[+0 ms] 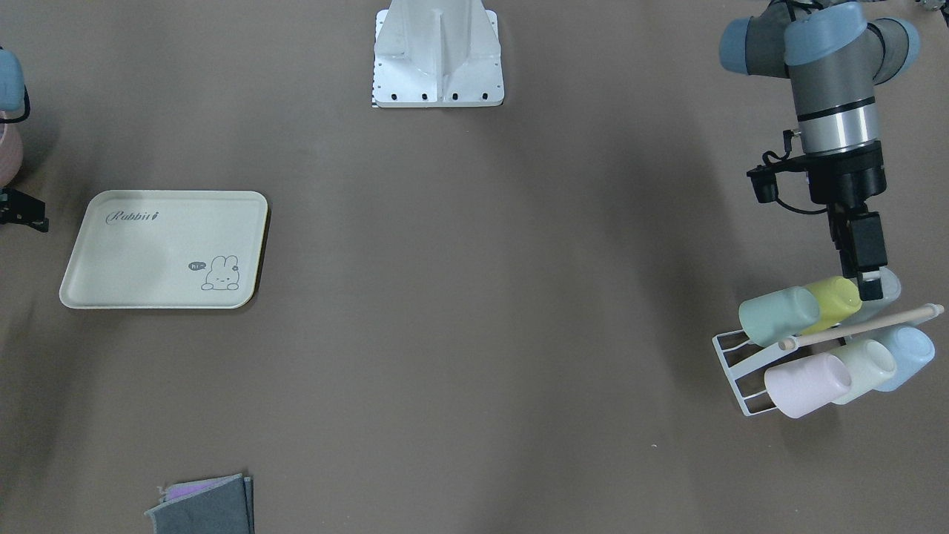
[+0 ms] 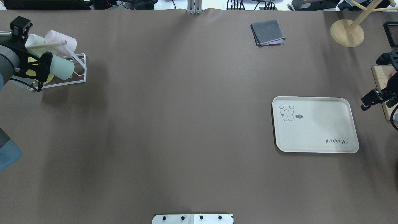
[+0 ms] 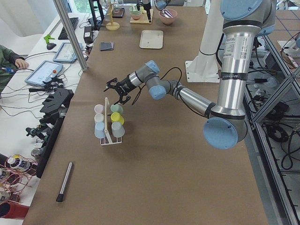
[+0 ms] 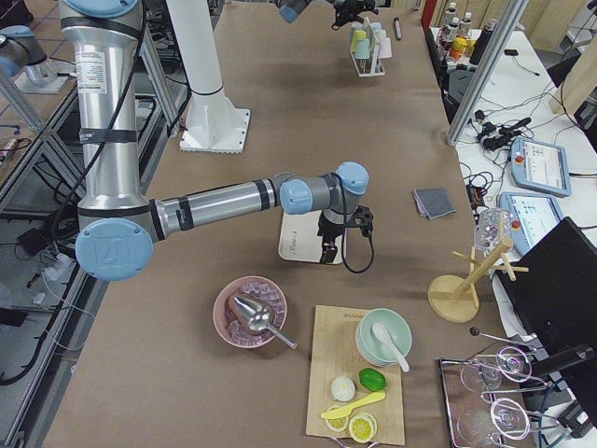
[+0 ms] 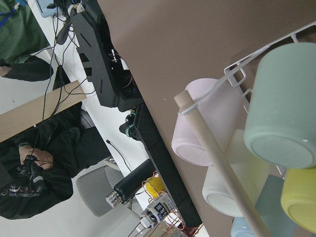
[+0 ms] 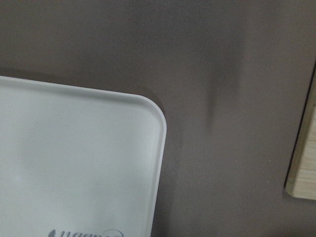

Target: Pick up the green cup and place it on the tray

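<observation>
1. Mint-green and matte, the green cup (image 1: 775, 317) is a smooth tumbler with no handle, and it tapers slightly toward its flat closed base.
2. We see it standing upside down in the white wire rack (image 1: 730, 363), at the end of one row. Its base faces the left wrist camera.
3. A yellow cup (image 1: 834, 298) sits just beside it in the same row, their sides touching.
4. A pale wooden dowel (image 1: 860, 325) runs along the top of the rack between the two rows. On its other side stand a pink cup (image 1: 808, 384), a whitish cup (image 1: 864, 365) and a blue cup (image 1: 908, 354).
5. The left pincer (image 3: 116, 93) hovers near the green cup's end of the rack. In the side view its jaws look spread, and they grip nothing.
6. The tray (image 1: 148, 285) lies flat at the opposite end of the counter (image 1: 474, 334), well apart from the rack. It is cream with rounded corners, a raised rim, "Rabbit" lettering and a bunny drawing, and it carries nothing.
7. The right pincer (image 4: 328, 245) hangs just past the tray's short edge. We cannot tell how far its jaws are open.
8. A folded grey cloth (image 1: 204, 508) rests near the counter's edge.
</observation>
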Controlling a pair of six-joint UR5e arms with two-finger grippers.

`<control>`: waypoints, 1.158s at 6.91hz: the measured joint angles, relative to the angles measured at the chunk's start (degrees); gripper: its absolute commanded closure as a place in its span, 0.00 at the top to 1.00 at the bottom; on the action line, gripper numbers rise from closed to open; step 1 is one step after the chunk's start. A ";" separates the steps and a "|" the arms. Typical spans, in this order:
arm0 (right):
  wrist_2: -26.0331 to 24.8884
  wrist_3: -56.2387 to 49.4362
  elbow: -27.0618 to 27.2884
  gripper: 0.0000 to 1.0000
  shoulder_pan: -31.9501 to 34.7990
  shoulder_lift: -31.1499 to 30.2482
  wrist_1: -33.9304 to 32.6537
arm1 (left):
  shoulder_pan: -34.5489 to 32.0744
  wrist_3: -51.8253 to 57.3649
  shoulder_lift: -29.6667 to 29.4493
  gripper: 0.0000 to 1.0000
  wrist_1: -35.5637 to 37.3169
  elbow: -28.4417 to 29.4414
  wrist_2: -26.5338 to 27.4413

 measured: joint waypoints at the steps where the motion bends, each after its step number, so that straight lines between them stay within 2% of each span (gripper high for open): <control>1: 0.14 2.60 -4.36 0.99 -0.53 0.46 6.20 | 1.93 2.41 0.01 0.99 0.18 0.42 2.65; 2: 0.47 6.95 -7.03 0.99 -0.94 0.76 10.34 | 4.13 4.48 0.00 0.99 0.30 1.00 5.24; 4: 1.92 10.78 -9.94 0.97 -1.60 1.90 12.41 | 9.52 6.74 0.06 0.99 1.20 2.13 11.72; 6: 2.54 11.34 -12.93 0.86 -2.27 3.58 13.20 | 15.31 7.14 0.09 0.99 1.96 4.07 19.42; 7: 2.60 11.73 -14.15 0.80 -2.51 4.01 14.02 | 16.44 7.15 0.22 0.99 1.93 5.27 21.17; 8: 2.61 12.41 -14.78 0.78 -2.73 4.15 14.68 | 17.05 7.09 0.34 0.99 1.67 6.68 22.63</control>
